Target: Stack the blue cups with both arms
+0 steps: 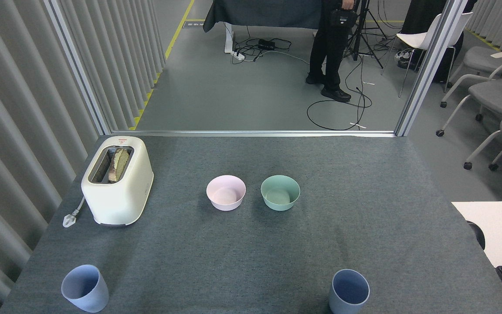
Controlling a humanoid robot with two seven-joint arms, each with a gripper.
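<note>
Two pale grey-blue cups stand upright on the grey table near its front edge, far apart. The left blue cup (85, 288) is at the front left, its mouth tilted slightly toward the camera. The right blue cup (349, 291) is at the front right, its base cut off by the frame's bottom edge. Neither of my arms nor either gripper shows in the head view.
A cream toaster (117, 179) with bread in its slot sits at the left, its plug beside it. A pink bowl (225, 192) and a green bowl (280, 192) stand side by side mid-table. A person's legs (327, 56) stand beyond the table. A white desk (499, 226) is at right.
</note>
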